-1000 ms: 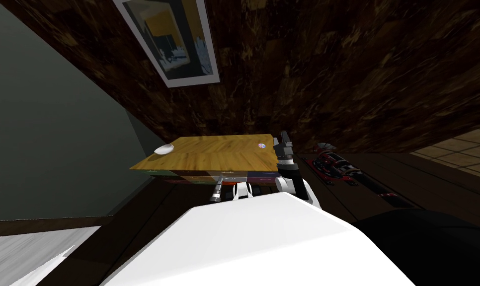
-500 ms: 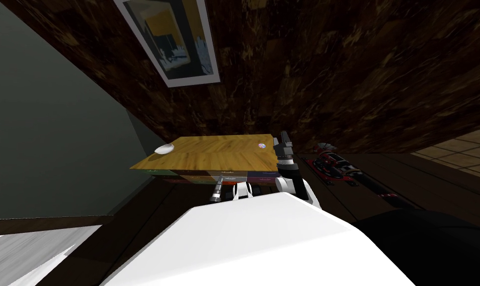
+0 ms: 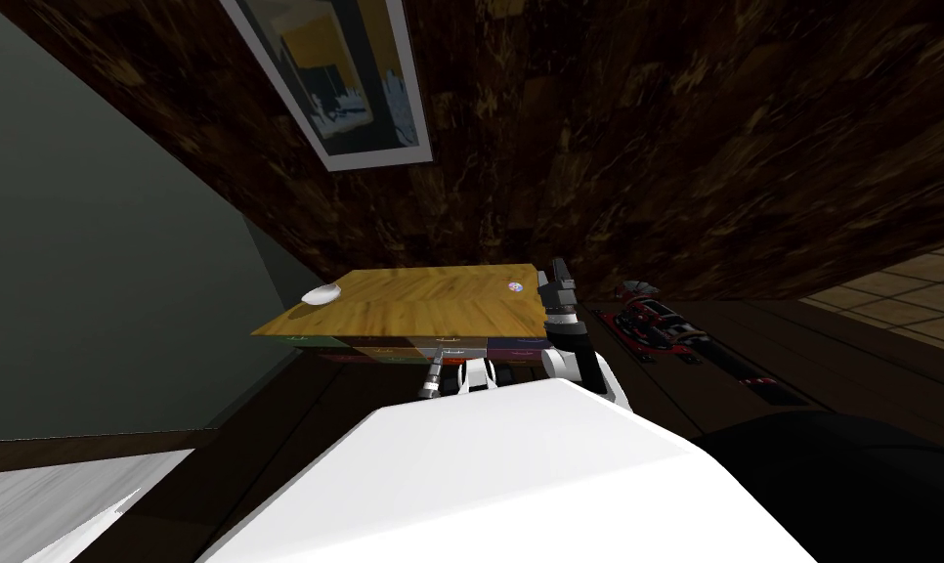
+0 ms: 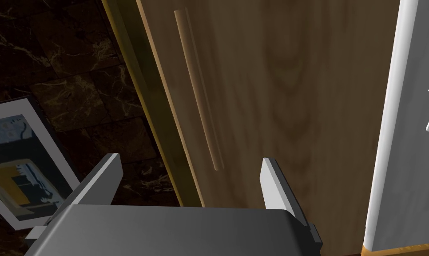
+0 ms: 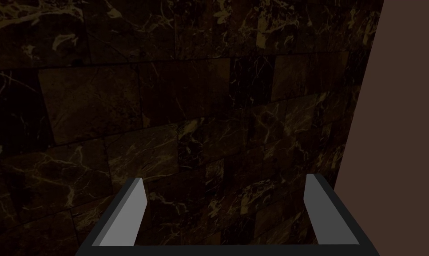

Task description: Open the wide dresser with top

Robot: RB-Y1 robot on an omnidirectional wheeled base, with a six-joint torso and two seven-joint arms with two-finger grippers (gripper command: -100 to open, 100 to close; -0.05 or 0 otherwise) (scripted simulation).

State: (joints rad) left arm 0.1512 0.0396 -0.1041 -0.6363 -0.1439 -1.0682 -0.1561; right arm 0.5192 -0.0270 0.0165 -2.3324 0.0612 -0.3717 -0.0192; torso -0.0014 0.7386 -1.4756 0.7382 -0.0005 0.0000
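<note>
The wide dresser has a wooden top [image 3: 411, 298] and a row of drawer fronts in different colours [image 3: 446, 344] below its front edge. My left gripper [image 3: 431, 376] hangs low, close in front of those drawer fronts. In the left wrist view the left gripper [image 4: 189, 160] is open with nothing between its fingers; beyond them is a brown wooden panel [image 4: 276, 89] with a long thin bar [image 4: 196, 89]. My right gripper [image 3: 555, 269] is raised beside the top's right corner. In its own view the right gripper [image 5: 224, 178] is open and holds nothing.
A white bowl-like thing [image 3: 321, 294] and a small round object [image 3: 514, 285] lie on the dresser top. A red and black object [image 3: 656, 323] lies on the dark floor to the right. A framed picture [image 3: 343, 78] hangs on the dark marble wall; a grey wall [image 3: 89, 244] closes the left.
My left hand has shifted slightly to the right in front of the drawer fronts. The right arm has not moved.
</note>
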